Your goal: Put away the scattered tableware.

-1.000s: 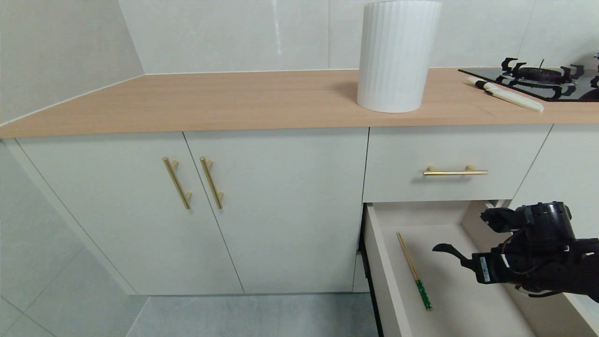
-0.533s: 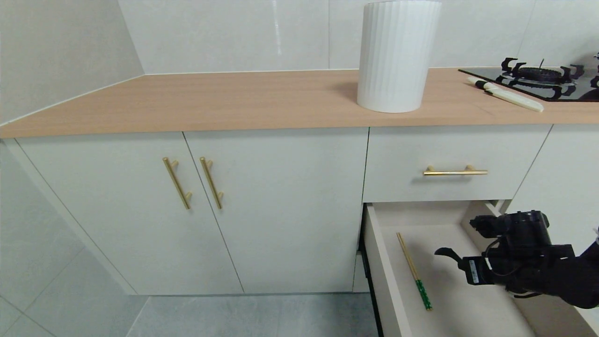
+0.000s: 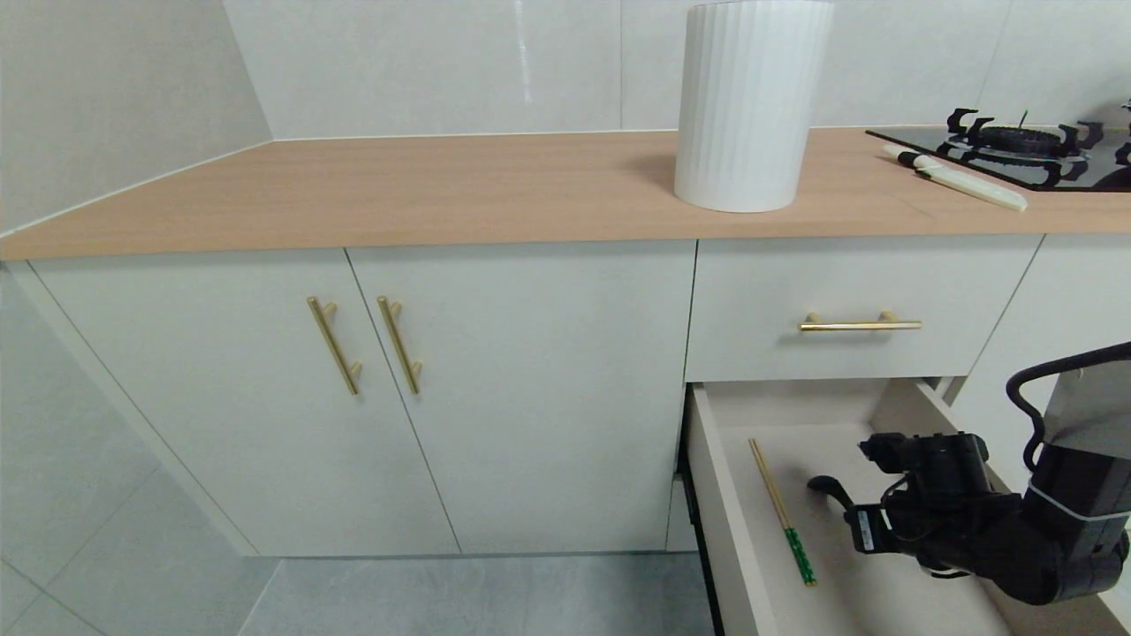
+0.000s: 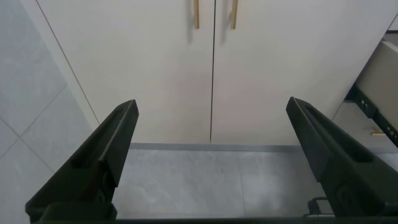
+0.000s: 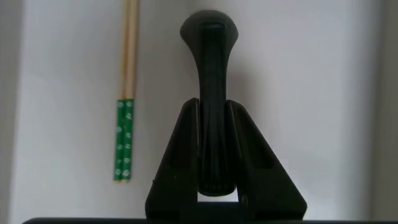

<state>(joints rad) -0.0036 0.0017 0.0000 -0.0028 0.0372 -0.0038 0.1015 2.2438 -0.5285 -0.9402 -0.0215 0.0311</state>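
A pair of wooden chopsticks with green ends [image 3: 782, 523] [image 5: 126, 93] lies inside the open lower drawer [image 3: 707, 459], near its left wall. My right gripper [image 3: 861, 523] [image 5: 211, 155] hangs low inside the drawer, to the right of the chopsticks, shut on a black spoon [image 3: 826, 486] [image 5: 208, 37] whose rounded end sticks out ahead of the fingers, just over the drawer floor. A white-bladed knife with a dark handle [image 3: 954, 178] lies on the wooden counter beside the stove. My left gripper [image 4: 211, 109] is open with nothing in it, facing the cabinet doors above the floor.
A tall white ribbed container [image 3: 747, 106] stands on the counter [image 3: 398, 190] above the drawers. A black gas stove [image 3: 1016, 146] sits at the far right. The upper drawer [image 3: 861, 300] is closed. Two closed cabinet doors [image 3: 371, 344] with gold handles are on the left.
My right gripper with the black spoon has sunk lower into the drawer and shifted slightly left, toward the chopsticks. The chopsticks have not moved.
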